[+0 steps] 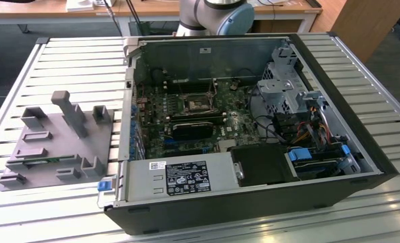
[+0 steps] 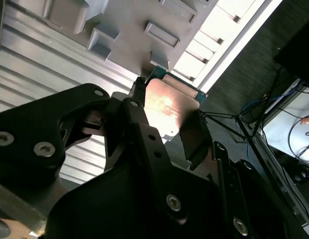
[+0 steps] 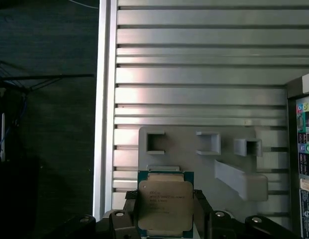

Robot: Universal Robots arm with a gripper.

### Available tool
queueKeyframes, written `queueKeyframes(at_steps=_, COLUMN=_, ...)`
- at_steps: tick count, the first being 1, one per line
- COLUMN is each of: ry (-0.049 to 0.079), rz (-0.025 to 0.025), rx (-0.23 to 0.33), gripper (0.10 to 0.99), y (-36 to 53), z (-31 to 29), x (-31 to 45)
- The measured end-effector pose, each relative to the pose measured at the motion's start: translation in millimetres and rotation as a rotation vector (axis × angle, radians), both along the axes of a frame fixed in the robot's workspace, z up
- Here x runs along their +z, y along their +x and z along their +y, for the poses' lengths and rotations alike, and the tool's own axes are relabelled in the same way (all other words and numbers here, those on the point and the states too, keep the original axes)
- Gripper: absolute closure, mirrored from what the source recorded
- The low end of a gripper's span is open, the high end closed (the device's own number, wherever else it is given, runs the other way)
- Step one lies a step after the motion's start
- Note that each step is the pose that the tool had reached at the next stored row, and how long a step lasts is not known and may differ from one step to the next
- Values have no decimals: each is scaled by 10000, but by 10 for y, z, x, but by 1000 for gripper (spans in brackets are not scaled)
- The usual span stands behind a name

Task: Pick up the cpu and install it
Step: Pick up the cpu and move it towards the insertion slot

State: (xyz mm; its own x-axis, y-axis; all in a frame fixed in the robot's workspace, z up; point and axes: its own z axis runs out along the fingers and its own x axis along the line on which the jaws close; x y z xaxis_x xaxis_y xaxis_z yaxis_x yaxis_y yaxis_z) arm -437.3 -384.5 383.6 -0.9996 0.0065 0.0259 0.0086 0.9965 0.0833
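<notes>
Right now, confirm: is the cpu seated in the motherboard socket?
No, the gripper grips the cpu in the air, clear of the grey holder block.

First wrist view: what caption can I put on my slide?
Black gripper clamps the shiny silver square cpu in the air, clear of a grey plastic holder block.

Colour key to the bench, as I am viewing it from my remote station.
In the first wrist view the cpu (image 3: 164, 199) is showing me a pale silver-grey top with faint dark print and a teal-green border, and the gripper (image 3: 165, 219) is showing matt black. The holder block (image 3: 209, 149) is reading plain mid-grey against the table (image 3: 194, 64), which is showing bright silver ribbed stripes. In the exterior view I am seeing a dark green motherboard (image 1: 186, 119), a black computer case (image 1: 254, 207), orange and red cables (image 1: 312, 121) and a blue clip (image 1: 104, 185).
</notes>
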Motion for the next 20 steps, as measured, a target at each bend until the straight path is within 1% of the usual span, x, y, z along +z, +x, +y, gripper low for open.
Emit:
queueKeyframes(at_steps=6, ry=0, rz=-8, rx=-9, gripper=557, y=0, z=10, x=119)
queueKeyframes(at_steps=9, ry=0, rz=-23, rx=-12, gripper=557, y=0, z=18, x=176)
queueKeyframes(at_steps=11, ry=1, rz=-44, rx=-15, gripper=557, y=4, z=22, x=200)
queueKeyframes(at_steps=20, ry=0, rz=-48, rx=-26, gripper=557, y=205, z=22, x=201)
